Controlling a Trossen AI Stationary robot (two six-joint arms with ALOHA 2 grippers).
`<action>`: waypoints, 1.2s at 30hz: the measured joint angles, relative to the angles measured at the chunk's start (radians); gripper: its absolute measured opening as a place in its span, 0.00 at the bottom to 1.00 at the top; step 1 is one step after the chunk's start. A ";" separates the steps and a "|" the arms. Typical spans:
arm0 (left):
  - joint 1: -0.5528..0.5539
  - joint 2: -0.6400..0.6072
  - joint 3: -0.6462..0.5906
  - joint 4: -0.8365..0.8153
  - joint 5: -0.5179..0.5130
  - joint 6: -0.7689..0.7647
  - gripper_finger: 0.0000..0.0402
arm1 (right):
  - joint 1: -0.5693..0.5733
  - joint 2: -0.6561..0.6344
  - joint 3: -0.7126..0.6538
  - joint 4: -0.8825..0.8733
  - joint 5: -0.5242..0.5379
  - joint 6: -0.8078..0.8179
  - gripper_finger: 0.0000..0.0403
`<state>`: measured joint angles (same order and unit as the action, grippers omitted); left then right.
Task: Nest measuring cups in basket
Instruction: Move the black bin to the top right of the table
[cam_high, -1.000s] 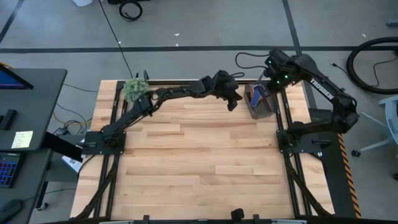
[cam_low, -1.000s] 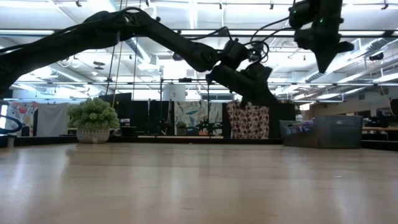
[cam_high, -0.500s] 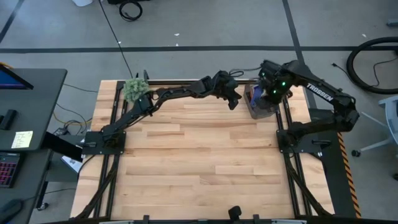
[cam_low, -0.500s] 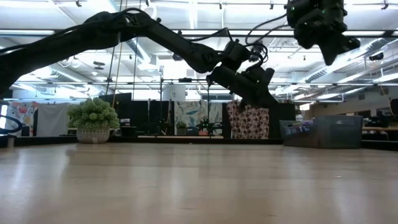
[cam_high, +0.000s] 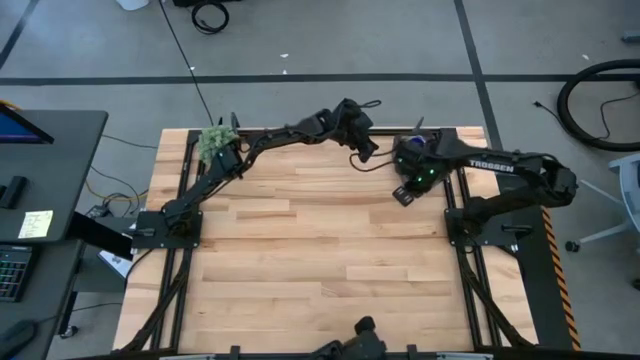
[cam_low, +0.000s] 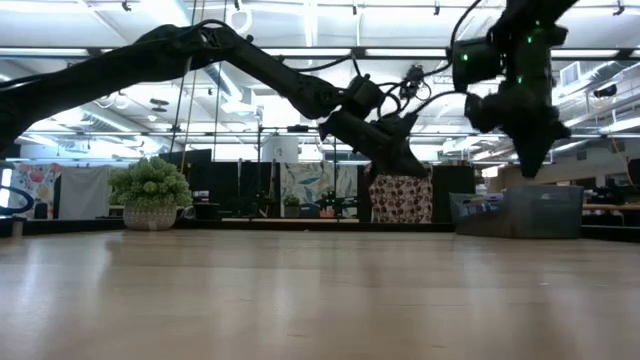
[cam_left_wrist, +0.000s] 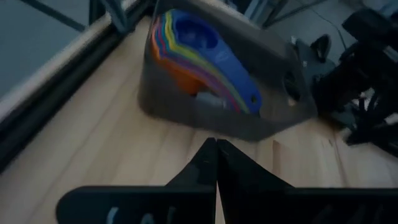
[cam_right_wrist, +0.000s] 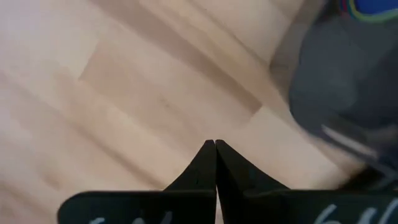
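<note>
Both our grippers have their fingers pressed together with nothing between them — the right gripper hangs above bare table just in front of the basket, and the left gripper is raised beside it toward the far edge. Inside the basket, near the far right corner, the measuring cups sit nested, a blue one on top.

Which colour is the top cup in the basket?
Dark blue: the top cup in the basket shows best in the left wrist view.
</note>
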<state>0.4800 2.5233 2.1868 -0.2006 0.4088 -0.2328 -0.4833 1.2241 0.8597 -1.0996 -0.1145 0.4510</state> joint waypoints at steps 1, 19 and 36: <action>0.006 0.000 0.000 -0.016 0.015 0.008 0.01 | 0.008 0.001 -0.021 0.034 0.016 0.004 0.00; 0.063 -0.011 0.000 -0.059 0.032 0.072 0.01 | 0.027 0.001 -0.134 0.258 0.308 -0.035 0.00; 0.069 -0.011 0.000 -0.056 0.034 0.117 0.01 | -0.063 0.001 -0.184 0.457 0.375 -0.109 0.00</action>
<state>0.5488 2.5122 2.1864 -0.2569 0.4427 -0.1162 -0.5462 1.2255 0.6754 -0.6426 0.2608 0.3420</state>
